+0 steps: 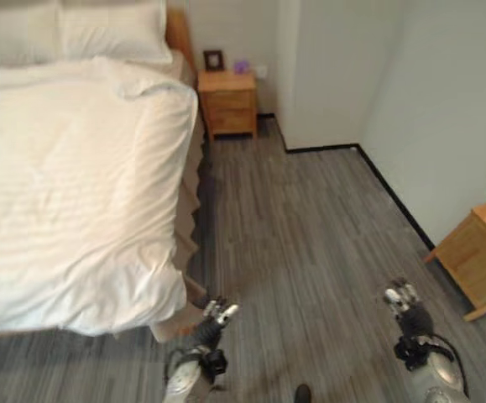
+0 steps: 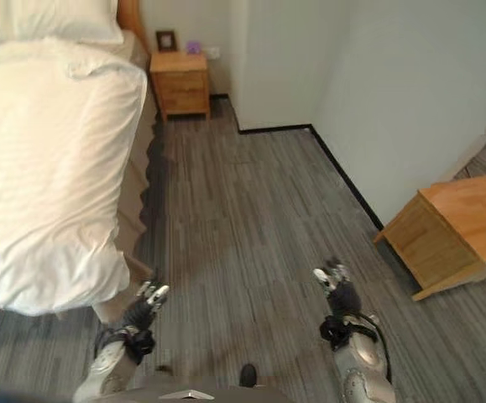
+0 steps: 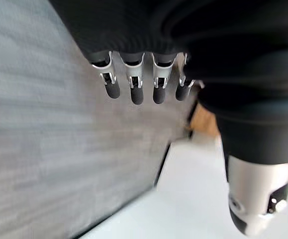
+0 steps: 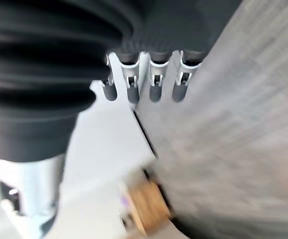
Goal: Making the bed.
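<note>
Bed [image 1: 24, 277]: one, with a white duvet [image 1: 66, 193] spread over it and two white pillows [image 1: 75, 29] at the head. It lies ahead of and to the left of both sets of fingers. Long axis runs away from the robot, foot end nearest, headboard farthest. The duvet's near right corner [image 1: 163, 298] hangs over the foot of the mattress, just beyond and to the left of the left fingertips.

Left hand [image 1: 216, 316]: held low over the grey plank floor [image 1: 310, 218], close beside the bed's near corner, touching nothing. In the left wrist view its fingers [image 3: 136, 87] hang straight and slightly apart, thumb clear of them, nothing held.

Right hand [image 1: 404, 300]: over bare floor, well apart from the bed, with the left hand between it and the duvet. In the right wrist view its fingers [image 4: 153, 84] are straight and spread a little, empty.

Other items: wooden nightstand [image 1: 227, 102] beyond the fingers at the head of the bed, carrying a small picture frame [image 1: 214, 60] and a purple object [image 1: 242, 65]; second wooden cabinet [image 1: 482, 256] to the right of the right fingers, against the wall.

Assessment: the left hand is clearly the nearer. Any reach for the duvet's edge would go forward and leftward from it; the right hand would need to cross the open floor first. The duvet looks largely flat, with some rumpling at the head-end corner.
</note>
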